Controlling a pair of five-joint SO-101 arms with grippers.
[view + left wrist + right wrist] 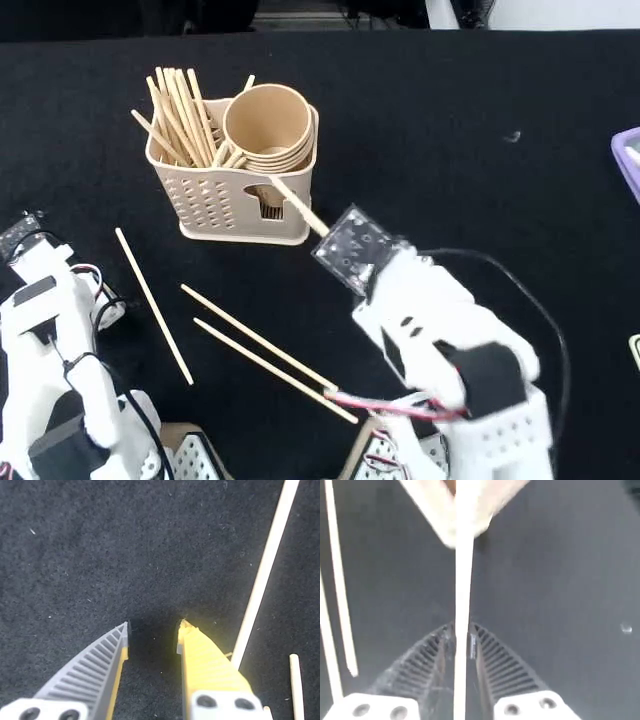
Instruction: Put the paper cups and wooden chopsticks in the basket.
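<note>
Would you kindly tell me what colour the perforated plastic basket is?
The perforated plastic basket is beige, seen best in the high view.

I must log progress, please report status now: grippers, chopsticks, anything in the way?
Right gripper shut on a chopstick, tip at the basket wall. Left gripper open down on the table. Three loose chopsticks lie there. Cups in basket.
</note>
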